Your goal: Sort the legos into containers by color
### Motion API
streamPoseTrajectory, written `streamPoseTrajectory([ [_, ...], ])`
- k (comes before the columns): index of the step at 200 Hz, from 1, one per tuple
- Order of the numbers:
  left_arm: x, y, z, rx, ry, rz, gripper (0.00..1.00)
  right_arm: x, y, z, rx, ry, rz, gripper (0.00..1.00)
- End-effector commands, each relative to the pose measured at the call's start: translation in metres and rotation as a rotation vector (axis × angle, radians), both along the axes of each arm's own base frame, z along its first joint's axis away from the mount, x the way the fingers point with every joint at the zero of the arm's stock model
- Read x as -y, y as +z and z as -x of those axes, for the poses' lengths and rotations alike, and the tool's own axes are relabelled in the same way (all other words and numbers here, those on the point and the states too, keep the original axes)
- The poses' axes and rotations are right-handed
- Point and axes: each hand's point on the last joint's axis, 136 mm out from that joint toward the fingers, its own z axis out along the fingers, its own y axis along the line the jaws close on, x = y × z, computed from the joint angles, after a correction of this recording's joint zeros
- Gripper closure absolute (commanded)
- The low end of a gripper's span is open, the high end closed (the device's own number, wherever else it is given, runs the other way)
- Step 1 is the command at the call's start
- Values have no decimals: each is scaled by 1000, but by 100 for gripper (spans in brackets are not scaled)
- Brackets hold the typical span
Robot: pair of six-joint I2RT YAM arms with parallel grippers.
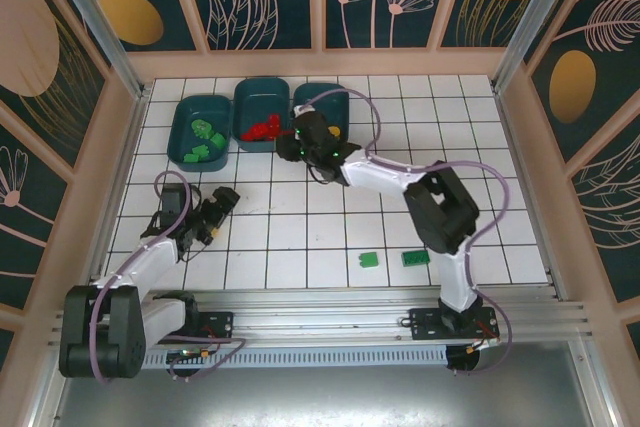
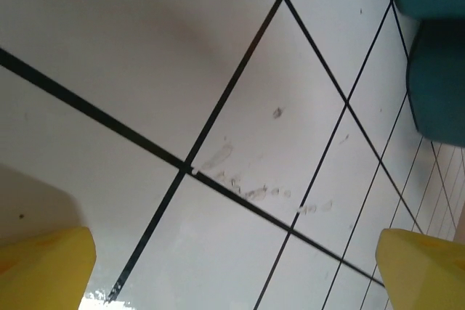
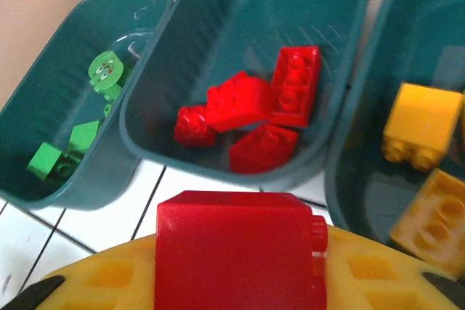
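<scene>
My right gripper (image 3: 234,281) is shut on a red lego (image 3: 236,248), held just in front of the middle container (image 3: 218,5), which has several red legos (image 3: 247,110) inside. The left container (image 3: 62,59) has green legos (image 3: 105,70), one of them round. The right container (image 3: 396,30) holds yellow legos (image 3: 423,123). From above, the right gripper (image 1: 296,144) hangs at the near rim of the middle container (image 1: 245,97). Two green legos (image 1: 368,259) (image 1: 412,258) lie on the tiles at the front. My left gripper (image 2: 232,274) stands open over bare tiles, nothing between its yellow fingers (image 2: 43,266).
The left arm (image 1: 160,247) rests low at the front left, its gripper (image 1: 226,197) pointing toward the containers. The right arm (image 1: 440,207) stretches across the middle of the table. Walls (image 1: 120,147) close the table (image 1: 300,217) on three sides.
</scene>
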Motion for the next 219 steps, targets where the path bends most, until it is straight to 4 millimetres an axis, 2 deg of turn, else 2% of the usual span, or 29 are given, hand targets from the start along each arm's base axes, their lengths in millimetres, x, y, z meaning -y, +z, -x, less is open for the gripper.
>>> streamPoseTrajectory([
  [1, 5, 14, 2, 47, -67, -12, 1, -20, 13, -22, 62, 30, -6, 62],
  [26, 6, 22, 2, 68, -81, -17, 1, -33, 1, -41, 43, 32, 31, 59],
  [45, 7, 23, 2, 71, -90, -14, 2, -38, -3, -52, 40, 13, 49, 44],
  [73, 9, 23, 2, 72, -96, 1, 2, -44, 23, -71, 82, -4, 54, 35],
  [93, 13, 31, -1, 91, -113, 20, 1, -42, 39, -72, 103, -13, 69, 34],
  [115, 16, 42, -4, 131, -122, 37, 1, -25, 54, -66, 123, -52, 79, 34],
  [127, 19, 46, -4, 149, -128, 53, 1, -8, 62, -57, 140, -78, 82, 34],
  [143, 25, 53, -4, 181, -147, 97, 2, 29, 69, -42, 151, -132, 93, 34],
  [159, 32, 56, -4, 215, -155, 144, 2, 86, 64, -26, 122, -232, 108, 33],
  [172, 36, 58, -5, 240, -156, 159, 1, 144, 51, -13, 70, -333, 114, 32],
  [198, 59, 60, -5, 270, -195, 160, 2, 281, 8, 19, -68, -610, 166, 28],
  [206, 71, 61, -6, 280, -217, 168, 2, 315, -4, 30, -114, -676, 174, 28],
  [219, 92, 62, -6, 287, -262, 183, 2, 359, -20, 47, -172, -761, 182, 25],
])
